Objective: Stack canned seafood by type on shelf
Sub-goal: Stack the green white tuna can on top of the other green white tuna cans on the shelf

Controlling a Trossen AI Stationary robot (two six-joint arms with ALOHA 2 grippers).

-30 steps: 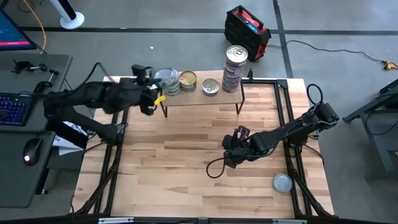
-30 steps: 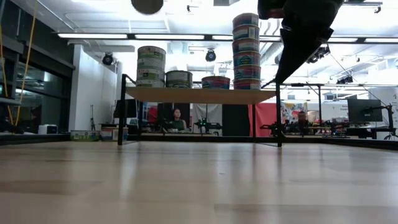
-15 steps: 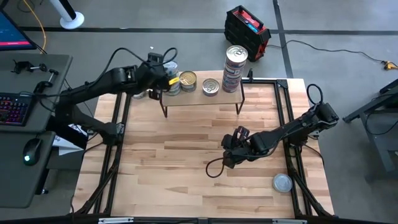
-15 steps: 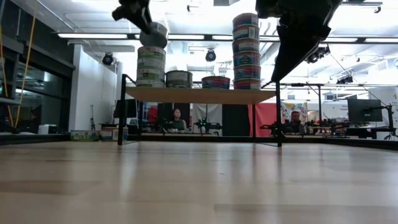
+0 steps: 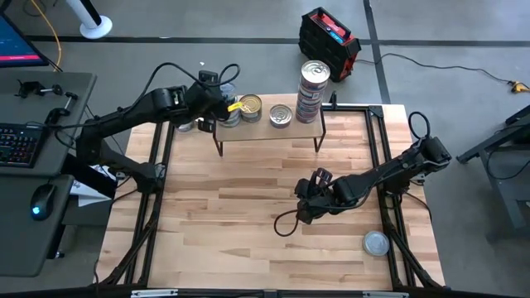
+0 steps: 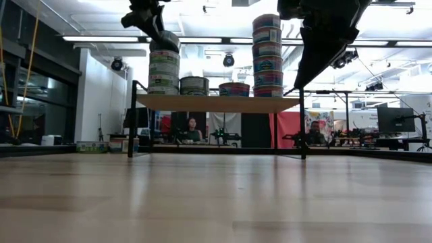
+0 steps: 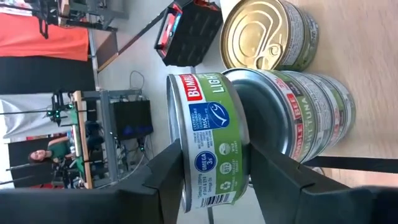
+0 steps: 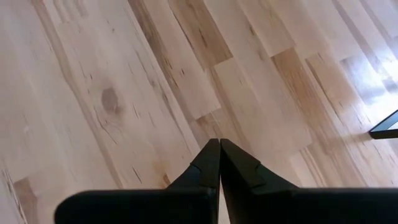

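The shelf [image 5: 269, 131] stands at the table's far edge and bears canned seafood: a left stack [image 6: 165, 71], a gold-lidded tin [image 5: 250, 108], a silver-lidded tin [image 5: 281, 115] and a tall stack [image 5: 313, 87]. My left gripper [image 5: 219, 103] reaches in over the shelf's left end, opening on a green-labelled tin [image 7: 211, 137] on top of the left stack. My right gripper [image 5: 300, 213] hangs shut above the middle of the table, with nothing in it [image 8: 219, 149]. One more tin [image 5: 376, 242] lies on the table near the right front. My left gripper is letting go of the green-labelled tin between its two fingers, one on the lid's rim [image 7: 177, 163] and one at the bottom rim [image 7: 250, 163], on the side nearest the arm. The fingers slant down from the table's left. The tin [image 6: 166, 42] sits tilted on the stack's top lid [image 7: 264, 106].
A black and red case [image 5: 330, 37] stands on the floor beyond the far edge. A dark cable [image 5: 286, 223] loops on the boards by my right gripper. A desk with a keyboard [image 5: 21, 141] is to the left. The wood between shelf and front edge is bare.
My left gripper has swung from beside the shelf's left end toward the right and far edge, carrying the green-labelled tin over the left stack. The tin then came down onto the top of that stack, tilted. My right arm has kept still.
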